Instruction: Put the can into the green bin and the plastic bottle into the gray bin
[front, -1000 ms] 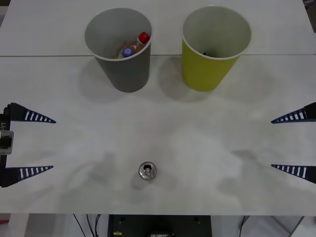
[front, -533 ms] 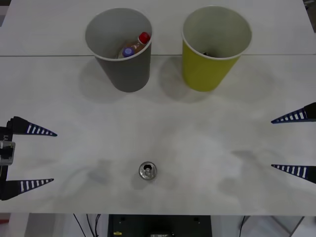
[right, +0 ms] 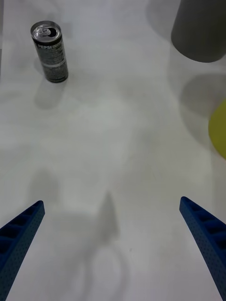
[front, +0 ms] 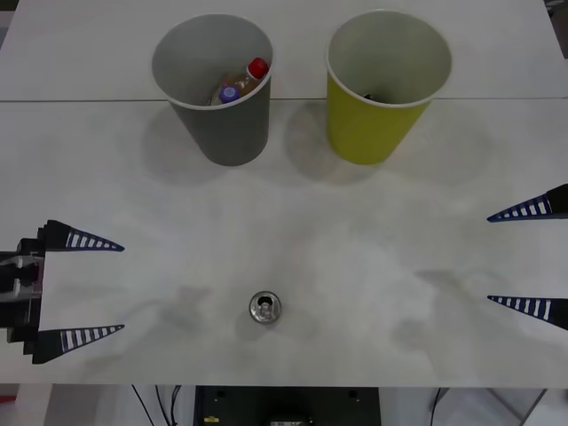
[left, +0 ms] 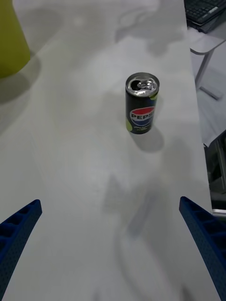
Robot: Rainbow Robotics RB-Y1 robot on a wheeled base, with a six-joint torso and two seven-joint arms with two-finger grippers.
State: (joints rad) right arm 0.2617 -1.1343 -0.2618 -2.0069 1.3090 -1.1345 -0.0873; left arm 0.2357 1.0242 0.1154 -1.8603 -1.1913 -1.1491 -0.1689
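A small dark can with a silver top stands upright near the table's front edge; it also shows as the can and the can in the wrist views. My left gripper is open at the front left, level with the can and well to its left. At the right edge my right gripper hangs open, far from the can. The gray bin stands at the back left with plastic bottles inside, a red and a blue cap showing. The green bin stands at the back right.
The white table has a seam running behind the bins. Its front edge lies a short way in front of the can. In the left wrist view a desk with a keyboard sits beyond the table's edge.
My left gripper has moved toward the front of the table and inward, closer to the can. The right gripper, the can and both bins have stayed put.
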